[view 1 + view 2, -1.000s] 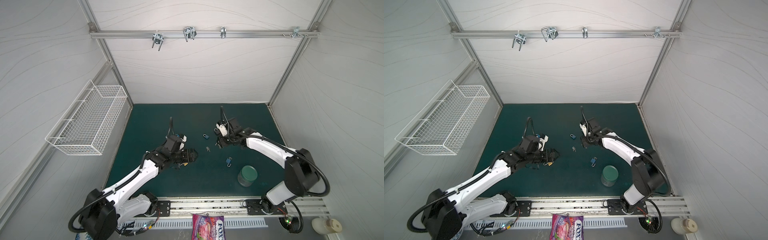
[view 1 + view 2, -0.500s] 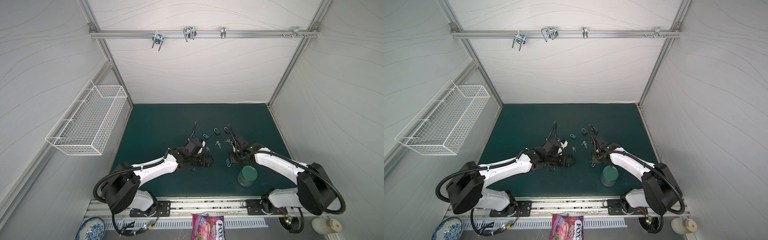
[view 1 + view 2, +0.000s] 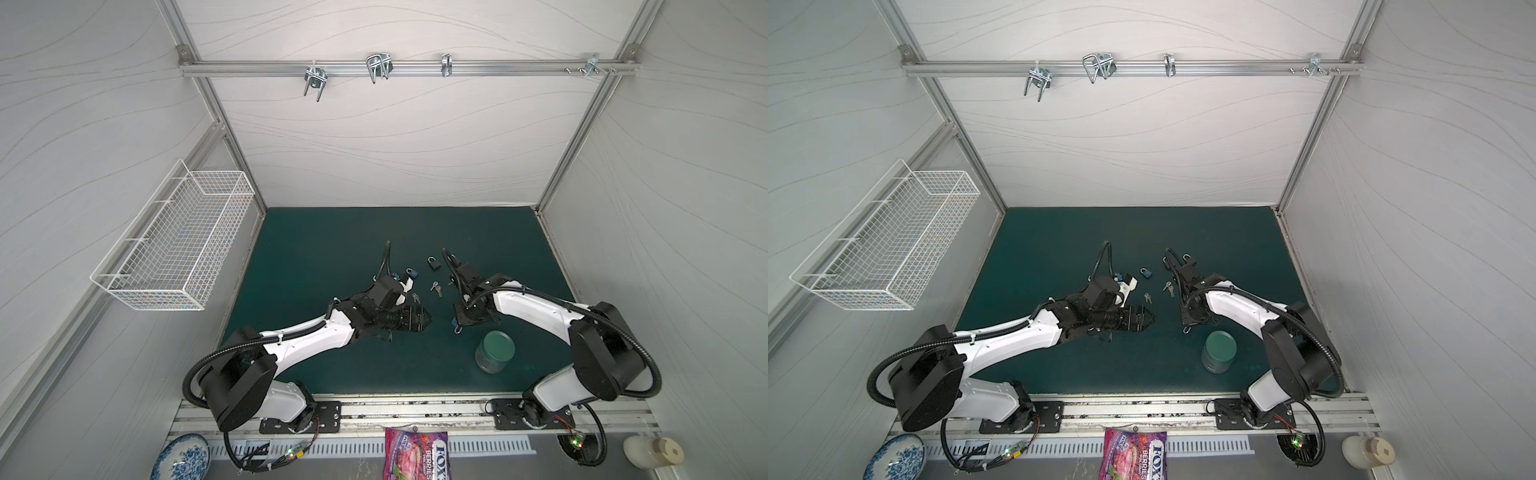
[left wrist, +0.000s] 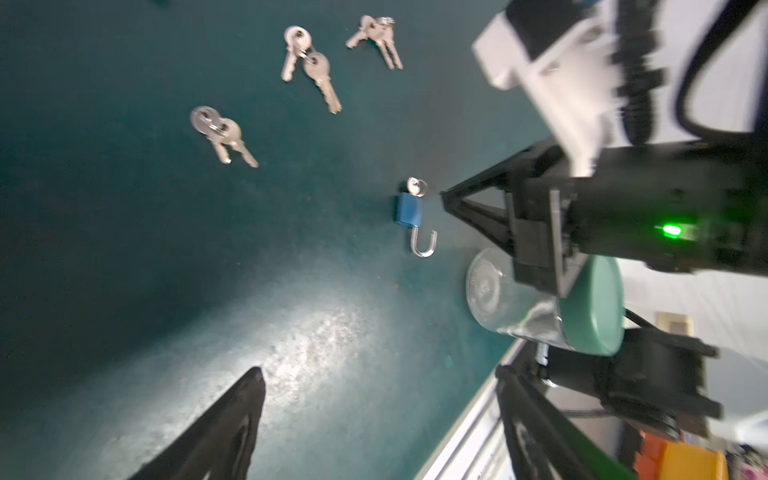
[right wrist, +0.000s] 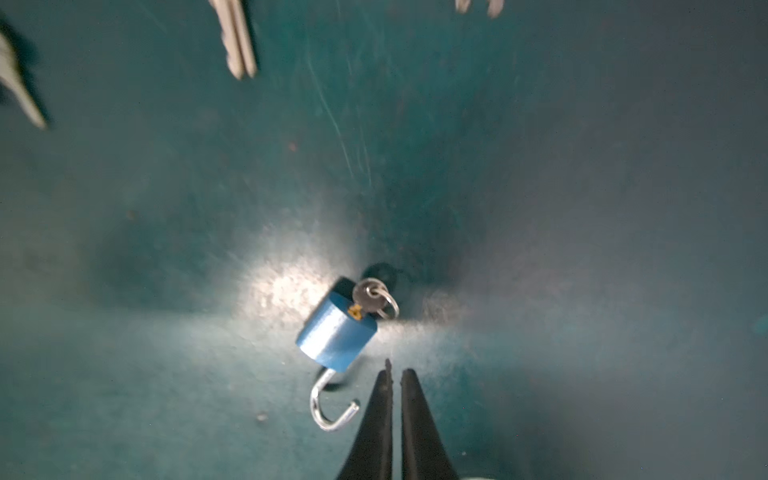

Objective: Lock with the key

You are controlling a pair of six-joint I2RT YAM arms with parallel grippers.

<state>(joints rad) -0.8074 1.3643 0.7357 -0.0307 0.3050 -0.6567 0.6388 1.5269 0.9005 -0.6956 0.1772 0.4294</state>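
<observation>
The small blue padlock (image 5: 336, 332), its silver shackle open, lies where it lay a second ago: on the dark green desk (image 3: 332, 249), right of centre, near the green-lidded clear jar (image 3: 494, 351). Its long axis runs back to front. The small silver key (image 5: 368, 297) in its base points at the back wall and the shackle at the front rail. The right gripper (image 5: 397, 370) has come forward over it, jaws nearly shut and empty, seemingly just clear of the shackle's free end. The left gripper (image 4: 379, 370) has reached toward the middle, jaws wide.

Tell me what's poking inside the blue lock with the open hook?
A small silver key sits in the keyhole of the blue padlock, with a ring through its head. The key's blade is hidden inside the lock body.
</observation>
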